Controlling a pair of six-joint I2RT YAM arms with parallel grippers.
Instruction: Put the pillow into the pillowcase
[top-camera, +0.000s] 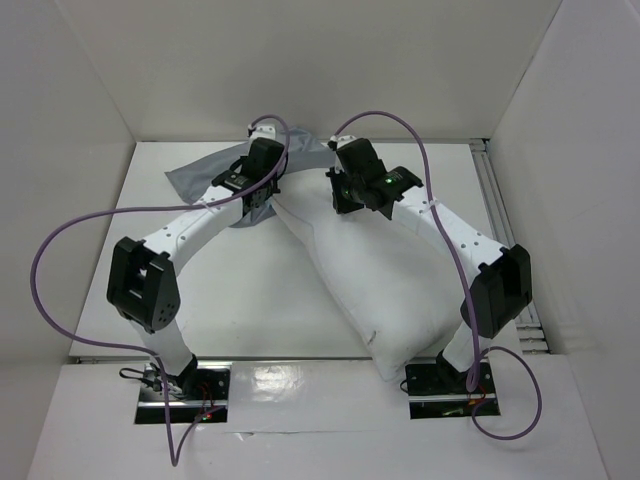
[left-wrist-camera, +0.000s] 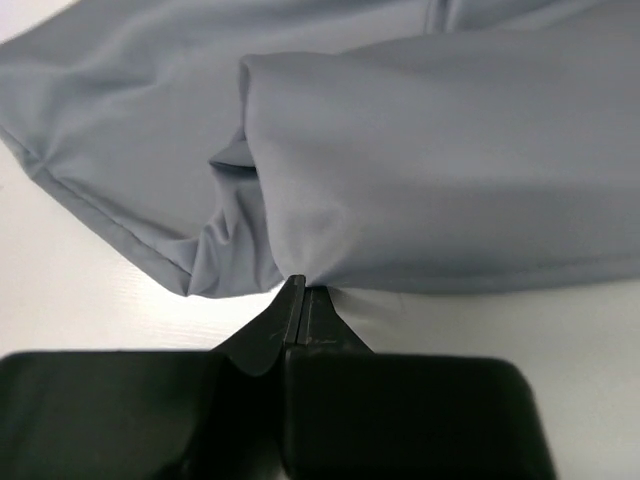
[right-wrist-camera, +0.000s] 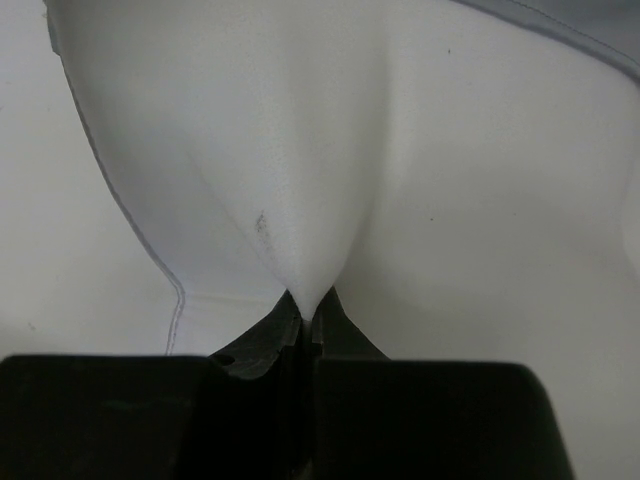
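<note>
The white pillow (top-camera: 370, 280) lies slantwise on the table, from the back middle toward the right arm's base. The grey pillowcase (top-camera: 200, 178) lies crumpled at the back, at the pillow's far end. My left gripper (top-camera: 262, 200) is at the pillowcase's near edge. In the left wrist view, the left gripper (left-wrist-camera: 302, 290) is shut on a puckered bit of the pillowcase (left-wrist-camera: 420, 150). My right gripper (top-camera: 342, 195) is over the pillow's far end. In the right wrist view, the right gripper (right-wrist-camera: 308, 305) is shut on a pinched fold of the pillow (right-wrist-camera: 300, 150). The pillowcase (right-wrist-camera: 600, 25) shows as a grey strip in the upper right corner.
White walls close in the table (top-camera: 230, 300) at the back and on both sides. A metal rail (top-camera: 500, 200) runs along the right edge. Purple cables (top-camera: 45, 250) loop out from both arms.
</note>
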